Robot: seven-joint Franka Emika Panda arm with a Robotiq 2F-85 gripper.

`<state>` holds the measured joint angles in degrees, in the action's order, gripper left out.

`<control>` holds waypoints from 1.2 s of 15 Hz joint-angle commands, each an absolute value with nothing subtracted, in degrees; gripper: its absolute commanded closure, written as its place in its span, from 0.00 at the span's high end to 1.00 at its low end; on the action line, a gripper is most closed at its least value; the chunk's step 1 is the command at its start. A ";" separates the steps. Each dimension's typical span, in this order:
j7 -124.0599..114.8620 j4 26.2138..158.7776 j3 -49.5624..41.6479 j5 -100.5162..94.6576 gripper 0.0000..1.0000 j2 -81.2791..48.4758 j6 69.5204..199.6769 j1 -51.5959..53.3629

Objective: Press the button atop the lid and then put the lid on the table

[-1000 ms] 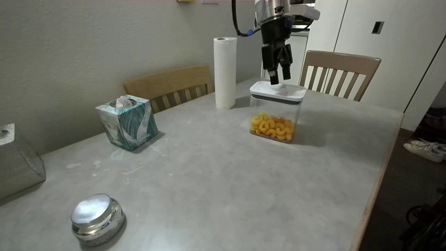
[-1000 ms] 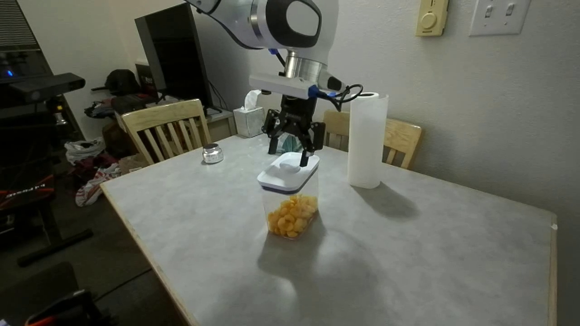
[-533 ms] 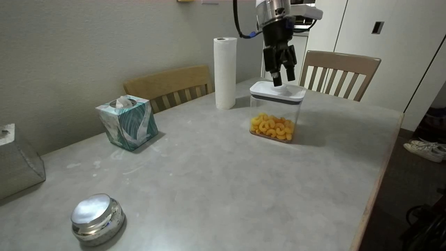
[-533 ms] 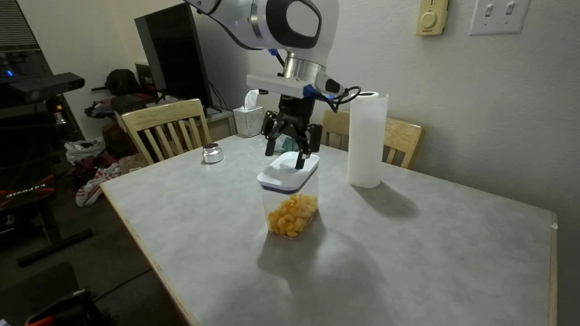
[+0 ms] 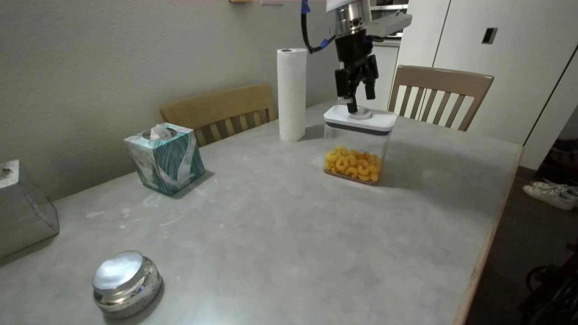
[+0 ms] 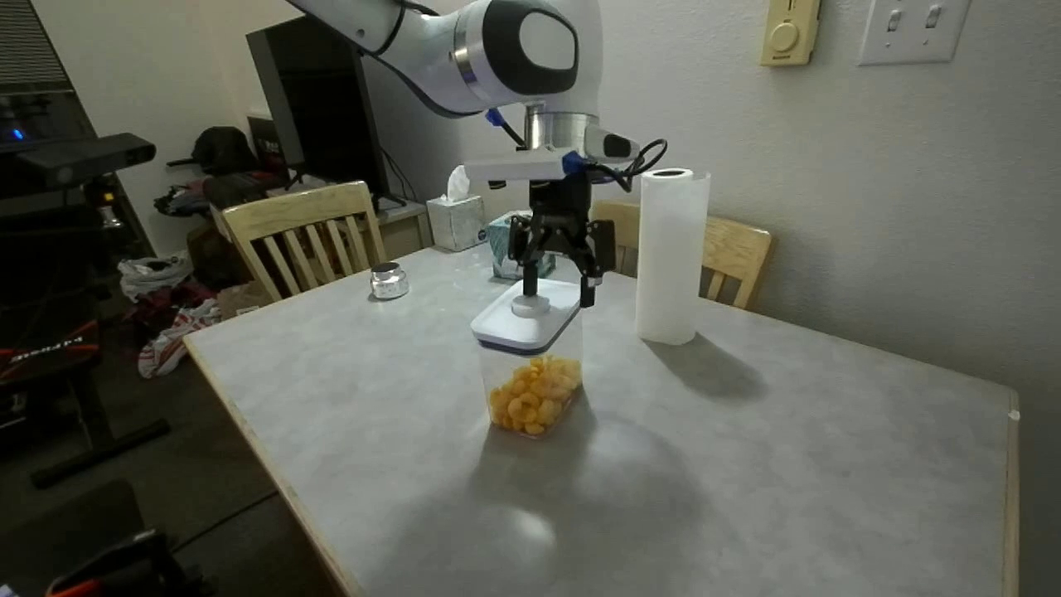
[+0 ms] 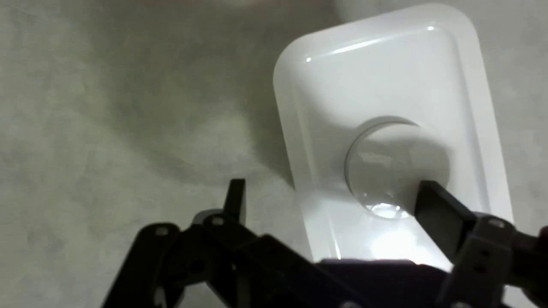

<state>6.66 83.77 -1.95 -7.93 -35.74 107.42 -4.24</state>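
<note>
The white lid (image 6: 504,325) sits on the clear container of orange snacks on the grey table (image 6: 746,464). It also shows in an exterior view (image 5: 335,115) and the wrist view (image 7: 364,85). The round white button (image 7: 385,158) at its centre looks slightly raised. My gripper (image 6: 559,298) is open and empty above the lid, tilted a little. In the wrist view, the right fingertip (image 7: 436,201) overlaps the button's edge; the left fingertip (image 7: 235,199) is out past the lid's side. I cannot tell whether the finger over the button (image 6: 530,308) touches it.
A paper towel roll (image 5: 291,95) stands beside the container. A teal tissue box (image 5: 169,158), a grey tissue box (image 6: 456,222) and a shiny metal object (image 5: 126,284) are elsewhere on the table. Wooden chairs (image 5: 442,85) stand around it.
The gripper has shifted sideways toward the paper towel roll and turned slightly, staying open. A different finger now stands at the button. The container and lid have not moved.
</note>
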 commanded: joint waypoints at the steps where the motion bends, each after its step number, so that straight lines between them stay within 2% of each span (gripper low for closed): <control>1: 4.55 84.95 -3.00 -9.89 1.00 -36.36 112.38 -3.07; 18: -2.83 87.94 -2.67 -7.04 1.00 -34.08 115.34 -3.37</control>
<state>-3.23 84.34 -2.46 -8.41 -36.09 112.42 -3.33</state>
